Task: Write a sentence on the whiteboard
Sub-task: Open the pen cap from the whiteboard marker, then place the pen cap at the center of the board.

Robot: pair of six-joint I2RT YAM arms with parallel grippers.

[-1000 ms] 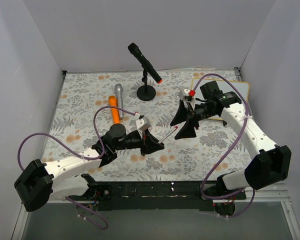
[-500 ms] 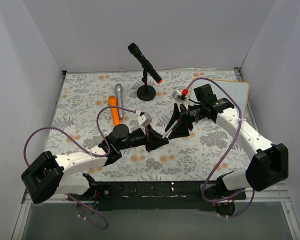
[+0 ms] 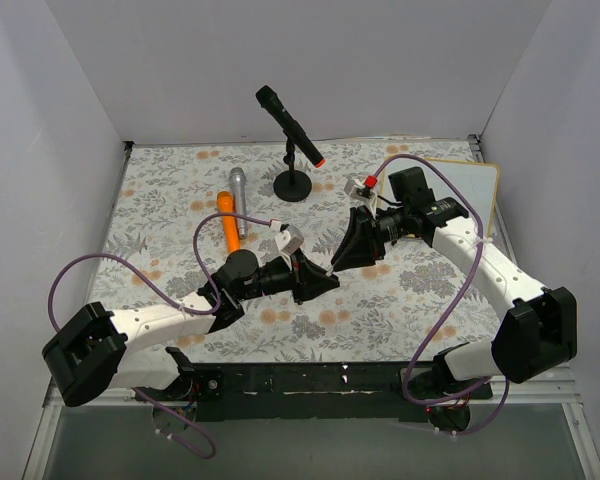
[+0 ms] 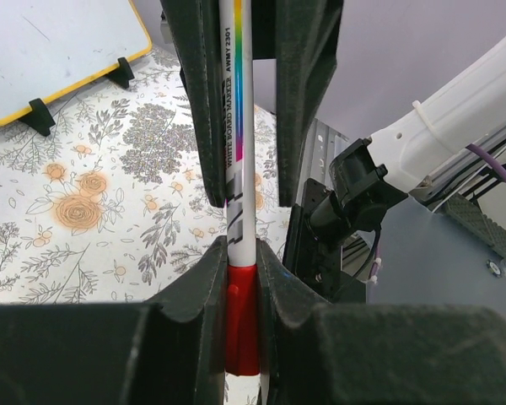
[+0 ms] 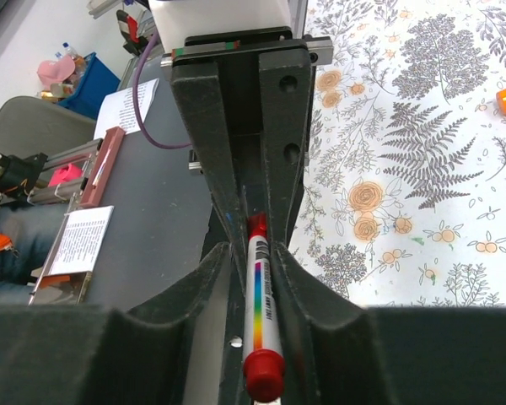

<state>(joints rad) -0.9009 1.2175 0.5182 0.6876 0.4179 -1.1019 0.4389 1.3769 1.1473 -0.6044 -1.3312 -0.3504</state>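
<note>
A white marker (image 3: 332, 268) with a red cap and a rainbow stripe hangs above the middle of the flowered table, between my two grippers. My left gripper (image 4: 242, 287) is shut on its red cap end (image 4: 243, 316). My right gripper (image 5: 257, 253) has its jaws closing around the white barrel (image 5: 260, 295) from the other side. The whiteboard (image 3: 475, 175), white with a yellow rim and black feet, leans at the table's far right behind my right arm. Its corner (image 4: 67, 51) shows in the left wrist view. I see no sentence on the visible part of its face.
A black microphone (image 3: 290, 125) on a round stand (image 3: 293, 186) stands at the back centre. A silver microphone (image 3: 238, 198) and an orange one (image 3: 226, 222) lie on the table's left half. Grey walls close in three sides.
My right gripper has moved left onto the marker held by the left gripper, and its jaws are closing around the barrel. The left arm reached slightly right.
</note>
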